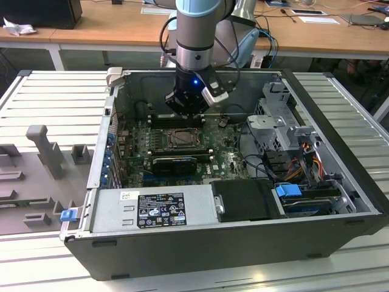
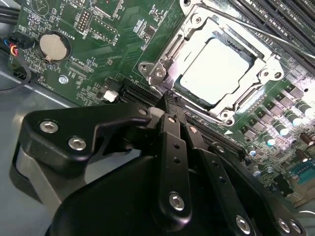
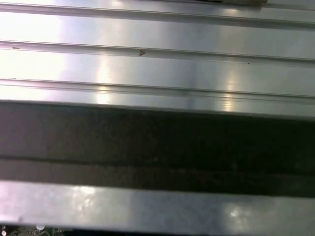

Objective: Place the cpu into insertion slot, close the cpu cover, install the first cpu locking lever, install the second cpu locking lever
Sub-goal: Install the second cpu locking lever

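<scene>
An open computer case [image 1: 340,140] lies on its side on a ribbed metal table [image 1: 55,91], with the arm reaching down into it from above. A green circuit board [image 2: 98,29] covers the case floor. The black gripper [image 2: 170,96] hangs low over the board. In the second wrist view its two fingers [image 2: 173,142] are drawn together, tips almost meeting, with nothing seen between them. Just beyond the fingertips lies the slot [image 1: 180,139], a square socket with a silver rim. Its near corner sits almost under the fingertips, though whether they touch it cannot be told. The cover [image 2: 173,55], a silver frame, appears to lie flat over the socket, and the cpu [image 2: 216,69] shows pale and square through its cut-out, seated inside, a little ahead of the fingertips. A thin metal rod, probably a locking lever [image 2: 275,37], runs along the socket's far side from the fingers. Whether it is latched cannot be told. Judging from this, the chip is placed and the cover is down, so the work stands at the lever steps. A lever calls for closed fingertips to bear on the thin rod itself, pressing it down and sideways under its catch without sliding onto the cover or the small parts beside the socket.
</scene>
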Available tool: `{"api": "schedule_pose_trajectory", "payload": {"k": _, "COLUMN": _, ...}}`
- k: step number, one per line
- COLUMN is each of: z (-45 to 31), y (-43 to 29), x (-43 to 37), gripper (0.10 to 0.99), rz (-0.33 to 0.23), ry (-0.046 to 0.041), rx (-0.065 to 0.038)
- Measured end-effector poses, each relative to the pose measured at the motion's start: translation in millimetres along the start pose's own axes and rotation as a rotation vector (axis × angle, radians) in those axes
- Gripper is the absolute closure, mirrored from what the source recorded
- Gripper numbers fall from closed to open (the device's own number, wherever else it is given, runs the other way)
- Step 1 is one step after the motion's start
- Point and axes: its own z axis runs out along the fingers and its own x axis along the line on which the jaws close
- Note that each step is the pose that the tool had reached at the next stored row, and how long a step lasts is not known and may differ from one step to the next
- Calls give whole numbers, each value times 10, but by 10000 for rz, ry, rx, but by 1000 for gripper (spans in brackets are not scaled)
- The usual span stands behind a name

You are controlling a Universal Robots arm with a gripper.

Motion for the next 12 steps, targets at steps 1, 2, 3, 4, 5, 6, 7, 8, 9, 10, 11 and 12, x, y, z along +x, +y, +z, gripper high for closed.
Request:
{"api": "schedule_pose_trajectory", "payload": {"k": 1, "z": -1, "y": -5, "x": 0, "gripper": 980, "rz": -1, "ry": 1, "rx": 2}}
{"api": "schedule_pose_trajectory", "payload": {"k": 2, "z": -1, "y": -10, "x": 1, "gripper": 980, "rz": -1, "ry": 0, "rx": 1}}
{"api": "schedule_pose_trajectory", "payload": {"k": 3, "z": -1, "y": -20, "x": 1, "gripper": 980, "rz": -1, "ry": 0, "rx": 1}}
{"api": "schedule_pose_trajectory", "payload": {"k": 4, "z": -5, "y": -29, "x": 2, "gripper": 980, "rz": 1, "ry": 2, "rx": 2}}
{"api": "schedule_pose_trajectory", "payload": {"k": 5, "z": -29, "y": -32, "x": 2, "gripper": 980, "rz": 1, "ry": 0, "rx": 1}}
{"api": "schedule_pose_trajectory", "payload": {"k": 6, "z": -60, "y": -31, "x": 1, "gripper": 980, "rz": 1, "ry": 0, "rx": 0}}
{"api": "schedule_pose_trajectory", "payload": {"k": 7, "z": -115, "y": -30, "x": 1, "gripper": 980, "rz": 2, "ry": 1, "rx": 1}}
{"api": "schedule_pose_trajectory", "payload": {"k": 8, "z": -144, "y": -30, "x": 0, "gripper": 980, "rz": 3, "ry": 0, "rx": 1}}
{"api": "schedule_pose_trajectory", "payload": {"k": 9, "z": -155, "y": -34, "x": 0, "gripper": 980, "rz": 5, "ry": 0, "rx": -1}}
{"api": "schedule_pose_trajectory", "payload": {"k": 10, "z": -156, "y": -41, "x": 1, "gripper": 980, "rz": 10, "ry": -1, "rx": -1}}
{"api": "schedule_pose_trajectory", "payload": {"k": 11, "z": -156, "y": -52, "x": 1, "gripper": 980, "rz": 13, "ry": 0, "rx": 0}}
{"api": "schedule_pose_trajectory", "payload": {"k": 12, "z": -157, "y": -60, "x": 2, "gripper": 980, "rz": 14, "ry": -1, "rx": 0}}
